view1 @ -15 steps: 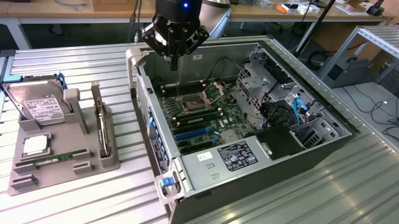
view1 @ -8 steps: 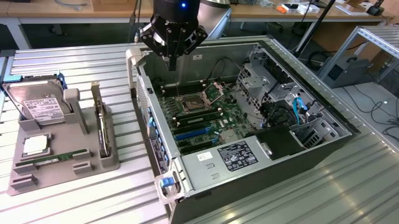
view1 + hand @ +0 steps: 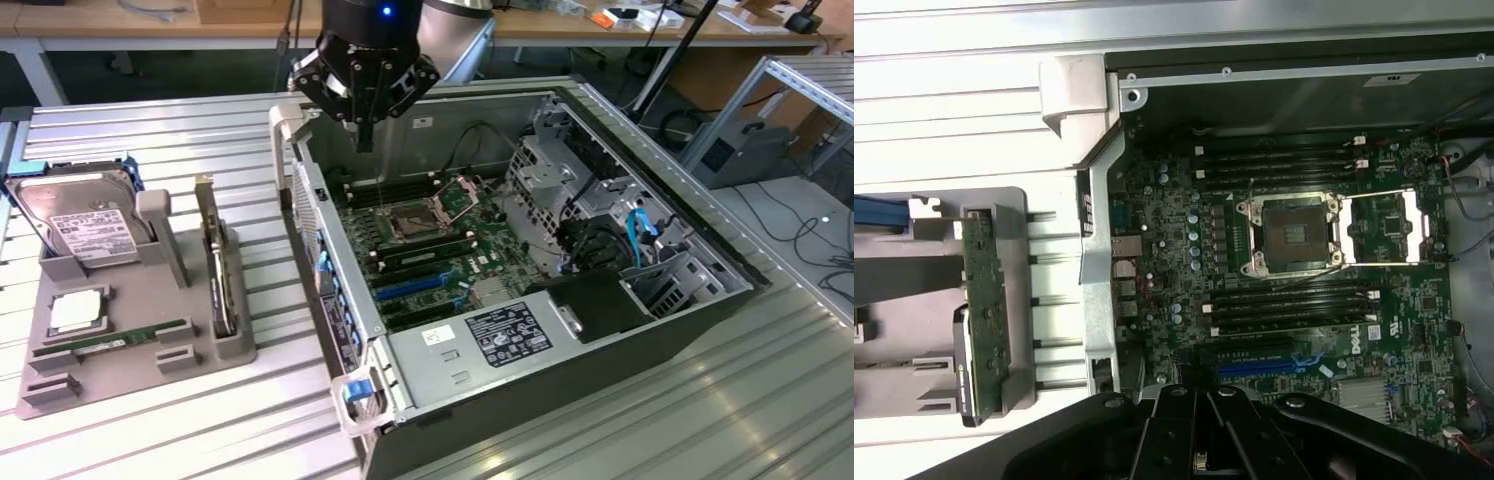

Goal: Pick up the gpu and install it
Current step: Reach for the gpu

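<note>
- Claw pressed together, nothing pinched between its fingers; I see it hanging point-down over the open computer case, above the corner toward the exterior view's upper left.
- Through the wrist view I am looking straight down on the motherboard: the open CPU socket sits between rows of memory slots, and a blue slot lies close to the black fingers.
- The gpu is not picked up. It stands on its long edge in a slot of the gray holder, outside the case on the exterior view's left, well apart from the claw.
- The wrist view shows me its olive-green face.
- The same holder carries a hard drive standing upright, a square processor lying flat, and a RAM stick lying in a groove.
- Holder and case both rest on the slatted metal table.
</note>
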`<state>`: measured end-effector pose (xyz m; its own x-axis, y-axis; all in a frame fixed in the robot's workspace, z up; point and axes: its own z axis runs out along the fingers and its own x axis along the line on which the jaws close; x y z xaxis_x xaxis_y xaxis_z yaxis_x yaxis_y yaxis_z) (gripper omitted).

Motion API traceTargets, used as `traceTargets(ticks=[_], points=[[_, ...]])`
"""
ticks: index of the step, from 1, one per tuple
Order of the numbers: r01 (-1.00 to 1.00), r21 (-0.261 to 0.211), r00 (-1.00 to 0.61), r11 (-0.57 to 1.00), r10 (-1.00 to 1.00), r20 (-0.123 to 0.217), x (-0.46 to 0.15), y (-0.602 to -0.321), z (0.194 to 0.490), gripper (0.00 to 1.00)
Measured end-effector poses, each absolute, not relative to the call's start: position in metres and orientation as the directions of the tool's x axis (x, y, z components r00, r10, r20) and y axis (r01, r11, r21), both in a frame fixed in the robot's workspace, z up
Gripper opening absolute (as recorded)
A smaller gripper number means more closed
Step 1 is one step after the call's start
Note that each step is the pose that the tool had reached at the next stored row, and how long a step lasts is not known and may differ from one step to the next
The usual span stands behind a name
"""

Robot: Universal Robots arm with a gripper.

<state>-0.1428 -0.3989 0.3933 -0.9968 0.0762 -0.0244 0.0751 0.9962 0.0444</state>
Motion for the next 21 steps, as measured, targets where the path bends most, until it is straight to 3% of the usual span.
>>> traceTargets(ticks=[21], points=[[0.075,0.044,-0.997,0.996,0.076,-0.024,-0.1533,-0.3989,0.3933,0.11]])
